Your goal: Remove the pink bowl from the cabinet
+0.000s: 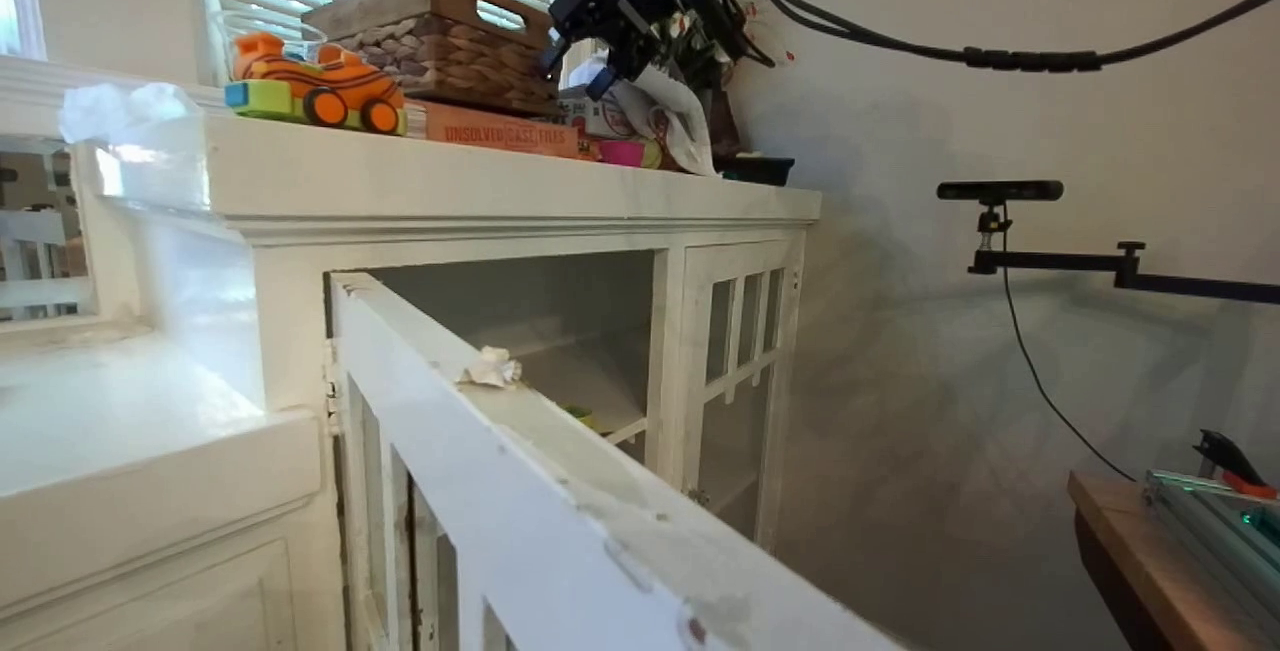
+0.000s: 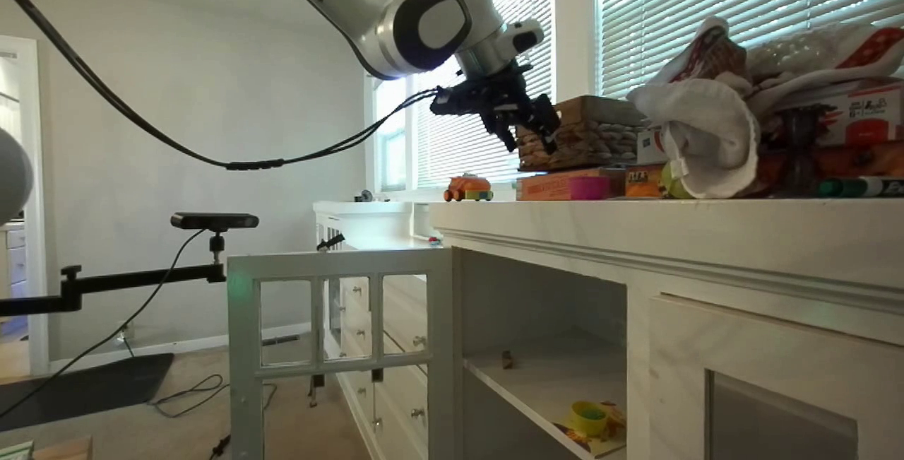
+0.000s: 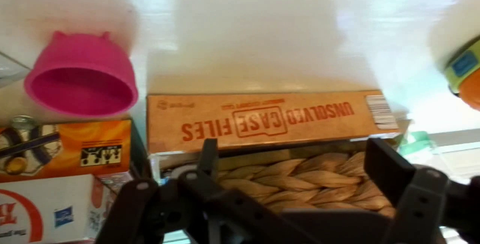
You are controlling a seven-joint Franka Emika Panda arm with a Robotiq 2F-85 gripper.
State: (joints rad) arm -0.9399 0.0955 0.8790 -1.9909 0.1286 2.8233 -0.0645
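Claw (image 3: 295,157) hung empty and spread wide, and the pink bowl (image 3: 80,73), round-rimmed with no long axis, rested on the worktop (image 3: 255,41) of the cabinet (image 1: 670,331) at about 10 o'clock from it in the wrist view, so a sideways approach seemed due.

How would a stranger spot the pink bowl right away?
Find the white cabinet. On top lies an orange box lettered UNSOLVED CASE FILES. Near one end of that box sits the bowl, set apart by its round shape, bright pink colour and two small nubs.
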